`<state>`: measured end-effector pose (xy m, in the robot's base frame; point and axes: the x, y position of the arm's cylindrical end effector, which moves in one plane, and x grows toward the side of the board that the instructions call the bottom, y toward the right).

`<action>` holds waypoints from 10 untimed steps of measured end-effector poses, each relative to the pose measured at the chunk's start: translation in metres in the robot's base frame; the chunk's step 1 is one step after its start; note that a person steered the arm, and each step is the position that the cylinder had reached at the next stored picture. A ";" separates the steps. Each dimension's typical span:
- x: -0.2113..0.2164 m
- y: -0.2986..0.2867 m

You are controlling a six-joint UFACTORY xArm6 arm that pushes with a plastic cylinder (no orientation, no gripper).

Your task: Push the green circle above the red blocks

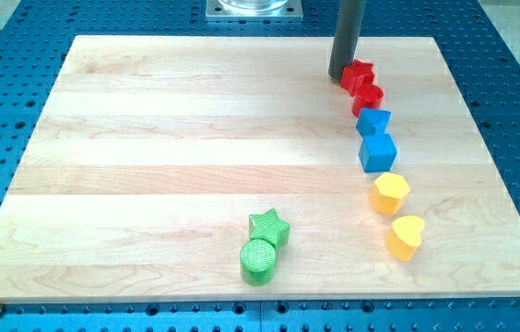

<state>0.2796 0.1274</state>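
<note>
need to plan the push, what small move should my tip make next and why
Probably back my tip away from the red blocks and travel toward the view's bottom, below the green circle. The circle lies far off near the bottom edge, touching the green star, so it needs pushing from below, skirting the star.

place: lab bench | evidence: blue perforated metal table [509, 101], wooden board [195, 138], robot mount [254, 9]

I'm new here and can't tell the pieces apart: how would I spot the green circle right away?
Start at the wooden board and look along its bottom edge, just left of centre, where two green pieces touch. The green circle is the lower one, round and flat-topped, while the green star above it has points.
</note>
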 end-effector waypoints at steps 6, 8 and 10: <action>0.294 -0.201; 0.339 -0.183; 0.338 -0.139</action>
<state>0.6181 -0.0120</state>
